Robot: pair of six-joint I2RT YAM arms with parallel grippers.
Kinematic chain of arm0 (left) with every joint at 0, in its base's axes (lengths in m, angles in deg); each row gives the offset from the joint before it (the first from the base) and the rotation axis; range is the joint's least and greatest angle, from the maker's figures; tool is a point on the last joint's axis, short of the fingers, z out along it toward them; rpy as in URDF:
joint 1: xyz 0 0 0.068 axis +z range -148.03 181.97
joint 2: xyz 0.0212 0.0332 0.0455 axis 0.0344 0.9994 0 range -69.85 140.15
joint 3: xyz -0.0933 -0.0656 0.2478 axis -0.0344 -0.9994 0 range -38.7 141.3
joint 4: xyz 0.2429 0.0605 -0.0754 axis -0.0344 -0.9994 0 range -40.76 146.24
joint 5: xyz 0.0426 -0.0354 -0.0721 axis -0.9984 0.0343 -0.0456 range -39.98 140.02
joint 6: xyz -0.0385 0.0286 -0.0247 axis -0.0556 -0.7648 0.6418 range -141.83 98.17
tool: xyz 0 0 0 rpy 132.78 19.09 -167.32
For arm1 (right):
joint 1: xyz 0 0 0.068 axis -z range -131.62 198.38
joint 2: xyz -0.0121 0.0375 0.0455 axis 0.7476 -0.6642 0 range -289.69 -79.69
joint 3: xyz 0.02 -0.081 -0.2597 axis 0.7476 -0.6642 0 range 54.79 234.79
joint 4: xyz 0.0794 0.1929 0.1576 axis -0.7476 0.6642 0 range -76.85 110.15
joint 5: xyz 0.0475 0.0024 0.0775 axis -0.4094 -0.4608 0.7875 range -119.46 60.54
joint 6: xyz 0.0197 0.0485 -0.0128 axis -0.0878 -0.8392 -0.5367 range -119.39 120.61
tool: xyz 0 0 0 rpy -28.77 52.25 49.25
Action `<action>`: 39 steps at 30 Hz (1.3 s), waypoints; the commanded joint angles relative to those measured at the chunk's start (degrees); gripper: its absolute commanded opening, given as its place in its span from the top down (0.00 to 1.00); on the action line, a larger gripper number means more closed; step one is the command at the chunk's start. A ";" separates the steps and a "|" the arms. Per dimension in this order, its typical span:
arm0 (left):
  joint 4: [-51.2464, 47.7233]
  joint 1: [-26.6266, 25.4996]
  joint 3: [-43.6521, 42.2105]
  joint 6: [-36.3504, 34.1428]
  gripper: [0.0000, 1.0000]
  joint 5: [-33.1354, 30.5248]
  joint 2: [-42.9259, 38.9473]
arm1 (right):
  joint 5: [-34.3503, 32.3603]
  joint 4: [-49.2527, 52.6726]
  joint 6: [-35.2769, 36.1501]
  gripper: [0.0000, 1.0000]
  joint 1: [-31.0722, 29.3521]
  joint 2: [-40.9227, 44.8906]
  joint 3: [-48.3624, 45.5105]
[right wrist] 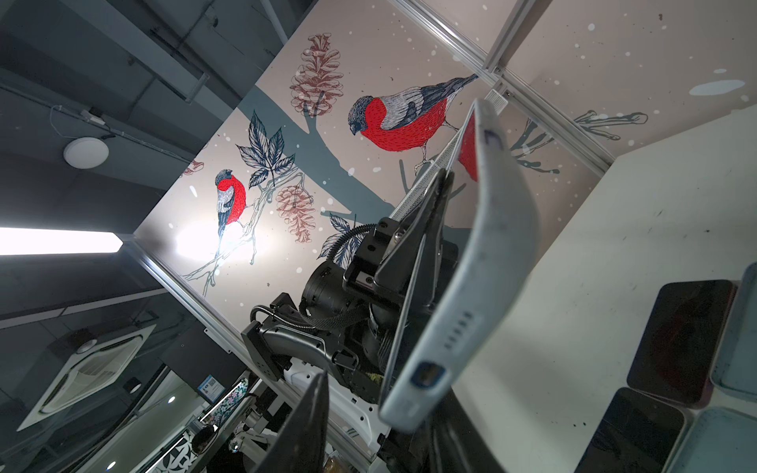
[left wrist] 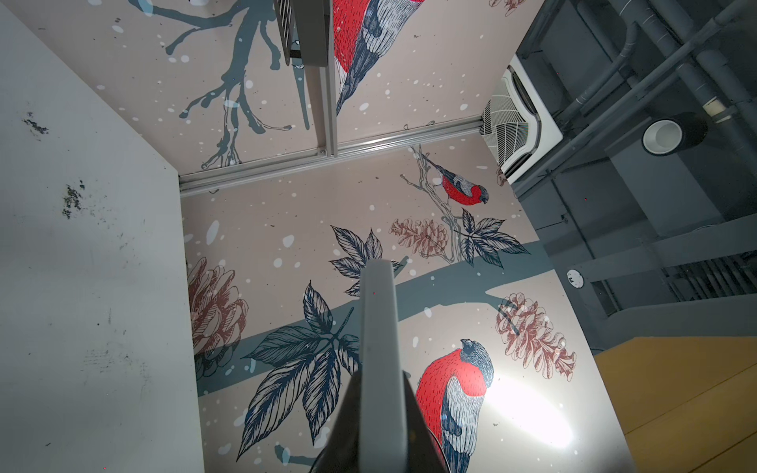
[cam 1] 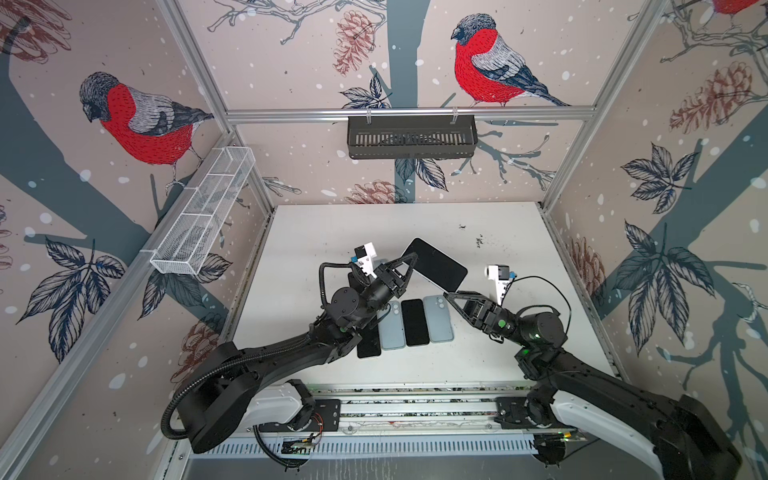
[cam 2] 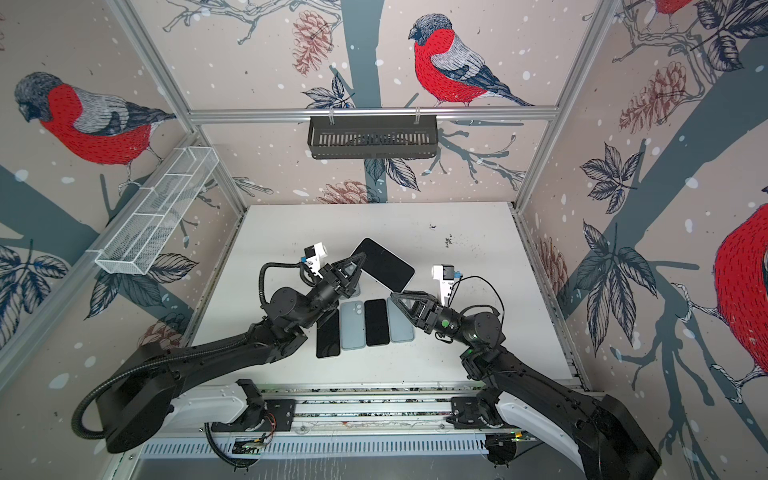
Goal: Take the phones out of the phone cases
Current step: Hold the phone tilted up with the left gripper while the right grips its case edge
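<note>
1. location: the phone [cam 1: 436, 262], screen up and seated in its pale phone case [right wrist: 489, 254], hangs tilted above the bench [cam 1: 528, 332], near a row of other handsets [cam 1: 415, 322] lying flat.
2. left tool [cam 1: 410, 258]: fully closed on the phone case at the end away from the right tool, carrying the whole weight.
3. right tool [cam 1: 447, 295]: partly open, jaws straddling the port-end corner. a gap shows beside one finger [right wrist: 309, 428], so nothing is gripped.
4. handling: the phone is likely rigid, glass-faced, slippery and fragile. the phone case looks like a softer, matte shell.
5. hold point: the case lip at a corner seems best for peeling. avoid pinching the glass.
</note>
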 commanded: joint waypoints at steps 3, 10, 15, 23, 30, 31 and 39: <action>2.29 -0.15 0.90 -0.54 1.00 -0.75 -0.39 | 0.60 -1.63 0.44 0.66 -0.06 -0.08 0.48; 1.62 -0.28 1.80 -0.94 1.00 -0.10 0.30 | 1.30 0.87 2.01 0.82 -0.07 -0.38 1.48; 0.71 -0.50 2.02 -1.01 1.00 0.12 0.40 | 2.44 7.04 7.01 0.97 0.82 0.25 2.80; -0.87 -0.50 2.23 -1.36 1.00 0.75 0.04 | 6.32 24.02 25.81 1.00 1.58 1.36 7.71; -0.42 -0.50 2.18 -1.31 1.00 1.44 0.55 | 2.33 28.96 36.40 1.00 2.56 2.25 7.42; -0.43 -0.51 2.22 -1.34 1.00 1.60 0.64 | 2.03 29.12 37.55 1.00 2.57 2.17 7.49; -0.29 -0.48 1.85 -1.28 1.00 2.15 0.88 | -1.74 34.68 46.63 1.00 2.57 0.70 9.49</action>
